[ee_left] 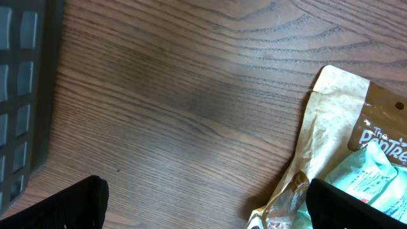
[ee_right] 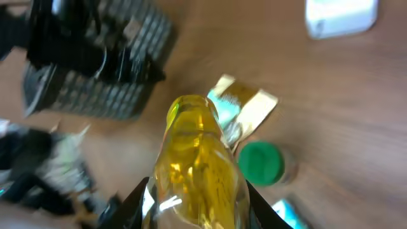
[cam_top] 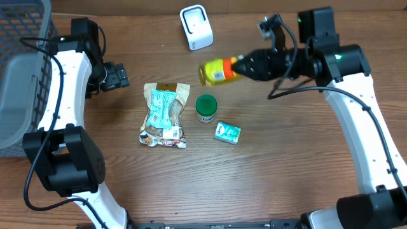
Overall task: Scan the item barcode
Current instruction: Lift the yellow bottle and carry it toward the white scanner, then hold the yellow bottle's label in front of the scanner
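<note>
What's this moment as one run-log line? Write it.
right fingers: gripping yellow bottle, held aloft | left fingers: open, empty | scanner: beyond bottle, apart

Table (cam_top: pixel 286 165) matt wood grain; bottle (cam_top: pixel 216 71) glossy translucent plastic; pouch (cam_top: pixel 166 114) crinkled kraft paper; basket (cam_top: pixel 32 19) grey plastic mesh.

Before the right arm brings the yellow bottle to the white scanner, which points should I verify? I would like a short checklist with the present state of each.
1. Right tool shut on the yellow bottle: ok.
2. Bottle held above the table, lying sideways: ok.
3. Space between the bottle and the white scanner free of other items: ok.
4. Barcode turned toward the scanner: cannot tell, as the label is too small and blurred.
5. Left tool open, holding nothing, away from the scanner: ok.
</note>
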`<act>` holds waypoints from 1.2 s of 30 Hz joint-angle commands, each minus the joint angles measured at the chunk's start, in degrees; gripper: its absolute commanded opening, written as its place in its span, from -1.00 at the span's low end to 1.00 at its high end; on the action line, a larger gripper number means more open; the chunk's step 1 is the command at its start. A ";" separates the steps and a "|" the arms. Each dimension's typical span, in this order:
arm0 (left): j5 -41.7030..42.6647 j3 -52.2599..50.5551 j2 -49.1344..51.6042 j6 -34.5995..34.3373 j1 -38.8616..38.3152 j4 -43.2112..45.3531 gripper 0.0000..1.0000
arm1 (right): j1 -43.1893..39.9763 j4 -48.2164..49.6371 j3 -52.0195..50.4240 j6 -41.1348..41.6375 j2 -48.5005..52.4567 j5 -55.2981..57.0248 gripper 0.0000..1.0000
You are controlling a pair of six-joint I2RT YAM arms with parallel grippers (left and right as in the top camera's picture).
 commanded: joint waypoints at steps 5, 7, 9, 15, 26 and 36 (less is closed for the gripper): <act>-0.33 0.87 -0.57 0.85 -0.39 0.07 0.99 | 10.12 13.68 9.62 -0.72 0.15 35.76 -0.93; -0.33 0.87 -0.57 0.85 -0.39 0.07 0.99 | 12.55 17.29 9.44 -5.11 1.29 39.87 -0.93; -0.33 0.87 -0.57 0.85 -0.39 0.07 0.99 | 15.10 21.29 9.31 -11.45 4.04 44.44 -0.93; -0.33 0.87 -0.57 0.85 -0.39 0.07 0.99 | 16.83 27.93 9.31 -22.43 12.98 50.47 -0.93; -0.33 0.87 -0.57 0.85 -0.39 0.07 0.99 | 17.03 48.19 9.31 -45.90 30.62 55.23 -0.93; -0.33 0.87 -0.57 0.85 -0.39 0.07 0.99 | 17.03 61.94 9.31 -56.33 36.26 57.51 -0.93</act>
